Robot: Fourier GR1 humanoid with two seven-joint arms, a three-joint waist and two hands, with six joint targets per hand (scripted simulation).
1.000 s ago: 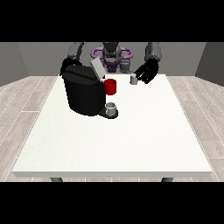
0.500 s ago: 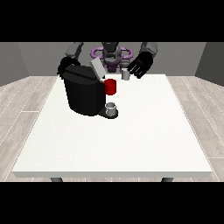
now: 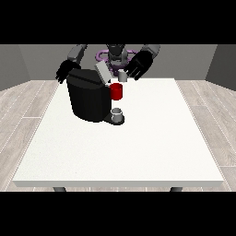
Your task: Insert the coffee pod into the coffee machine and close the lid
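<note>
Pod (image 3: 122, 75) is pinched in the hand at the view's right (image 3: 139, 64), just above the red part of the machine (image 3: 90, 94), lid (image 3: 103, 73) up: line the pod over the slot before lowering; other hand (image 3: 66, 72) unclear.

Both arms are grey and rounded; each robot hand (image 3: 140, 63) (image 3: 66, 71) is black. A purple ring (image 3: 102, 56) circles the grey torso (image 3: 116, 53).

You have the black, boxy coffee machine (image 3: 87, 99) upright at the desk's rear left, grey lid (image 3: 102, 72) raised; small grey coffee pod (image 3: 122, 76) just beside it, aloft.
</note>
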